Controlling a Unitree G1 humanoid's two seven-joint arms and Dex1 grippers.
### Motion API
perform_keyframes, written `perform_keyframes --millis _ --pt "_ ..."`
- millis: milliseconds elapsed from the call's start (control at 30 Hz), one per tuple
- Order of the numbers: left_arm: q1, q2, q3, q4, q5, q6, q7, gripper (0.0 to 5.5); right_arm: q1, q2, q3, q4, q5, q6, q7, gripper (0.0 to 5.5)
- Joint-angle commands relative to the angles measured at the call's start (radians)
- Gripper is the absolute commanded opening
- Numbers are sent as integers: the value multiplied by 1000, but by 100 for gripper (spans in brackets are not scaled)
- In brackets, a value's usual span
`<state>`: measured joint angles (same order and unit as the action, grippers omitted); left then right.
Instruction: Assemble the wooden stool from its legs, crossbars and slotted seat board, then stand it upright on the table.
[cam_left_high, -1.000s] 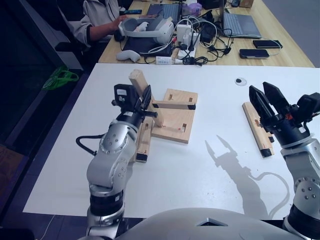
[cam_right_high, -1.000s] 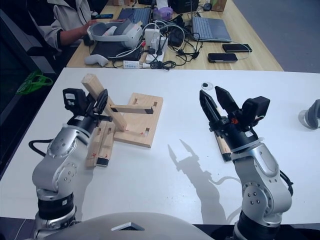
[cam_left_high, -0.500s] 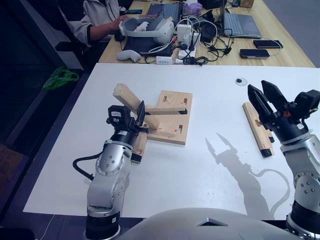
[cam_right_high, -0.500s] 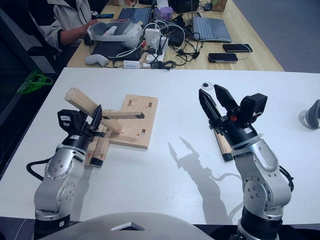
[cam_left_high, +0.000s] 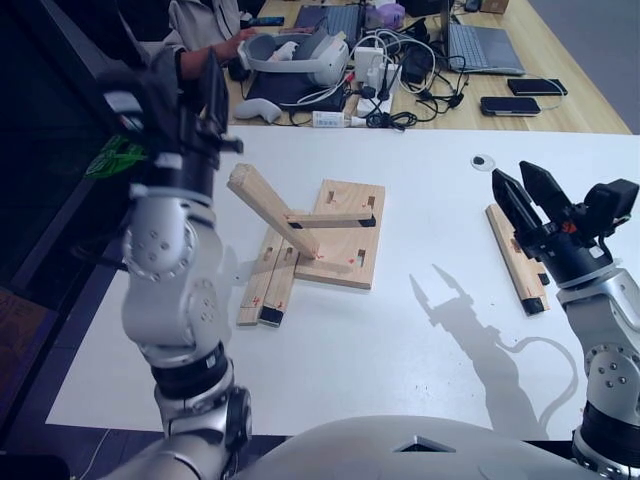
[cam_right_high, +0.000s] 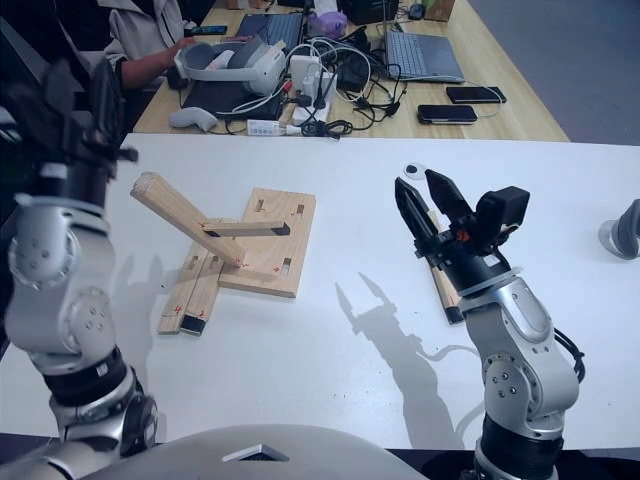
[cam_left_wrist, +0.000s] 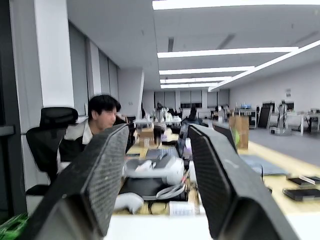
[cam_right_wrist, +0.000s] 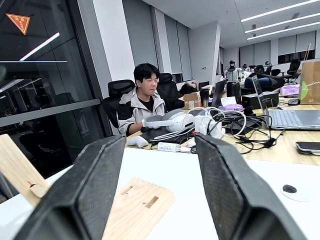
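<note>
Seat board (cam_left_high: 345, 240): lies flat on the white table (cam_left_high: 400, 330), a little left of the middle, slotted face up
Slots in the board: three small open slots can be counted in the right eye view; nothing is in them
Tilted leg (cam_left_high: 268, 206): its lower end meets the board at the near left corner and its upper end leans up and away to the left; I cannot tell how deep it sits in the board
Crossbar (cam_left_high: 332, 218): one, running from the middle of the tilted leg across above the board, with a dark end over the board's far right part
Flat legs (cam_left_high: 264, 287): two, side by side on the table, touching each other and lying just beside the board's left edge
Wood at the right (cam_left_high: 514, 255): long pieces on the table under the right arm, partly hidden; I cannot tell how many
Left gripper (cam_left_wrist: 158, 135): held high above the table's left edge, well apart from the wood; fingers are spread and hold nothing
Right gripper (cam_left_high: 511, 176): hangs in the air over the far end of the wood at the right, fingers wide apart and empty
Small round disc (cam_left_high: 482, 162): one, on the table beyond the right gripper
</note>
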<state>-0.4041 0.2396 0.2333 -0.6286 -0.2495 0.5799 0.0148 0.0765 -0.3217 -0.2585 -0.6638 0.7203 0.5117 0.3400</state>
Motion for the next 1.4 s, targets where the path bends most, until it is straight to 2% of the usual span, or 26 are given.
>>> perform_keyframes --millis 33,200,367,533,700,767,900,967,1033,1100,1167,1267,1400 --pt "-61 27 13 71 -71 133 -36 220 -20 -12 1 9 -1 -8 -8 258" --pt "89 64 -112 52 -122 425 -89 220 -36 -30 7 34 -6 -2 -3 258" --pt "98 25 -137 42 -127 430 -79 220 -29 -38 25 41 -11 2 5 258" --pt "-29 -12 -46 98 -119 365 -37 220 -27 -37 42 43 -8 -1 -1 258" --pt "-140 15 44 163 -104 316 -4 220 -32 -32 41 52 -8 -4 -16 258" --pt "-187 40 109 208 -106 310 14 220 -32 -26 35 61 -6 -5 -27 258" --pt "-219 188 227 347 -68 312 17 220 -34 -18 21 90 -9 -10 -52 258" --pt "-120 281 177 379 -42 436 -26 220 -35 -17 25 99 -12 -13 -56 258" --pt "-8 328 95 349 -48 544 -81 253 -28 -17 26 95 -15 -13 -61 258" --pt "93 340 26 285 -93 663 -139 284 -17 -15 23 87 -17 -11 -67 258" --pt "164 332 -27 220 -137 775 -182 290 -9 -16 24 82 -18 -6 -73 258" --pt "236 351 -113 162 -161 843 -227 290 -6 -20 27 79 -21 -1 -80 258" --pt "298 420 -205 122 -148 843 -267 290 -13 -26 30 81 -23 8 -85 258"
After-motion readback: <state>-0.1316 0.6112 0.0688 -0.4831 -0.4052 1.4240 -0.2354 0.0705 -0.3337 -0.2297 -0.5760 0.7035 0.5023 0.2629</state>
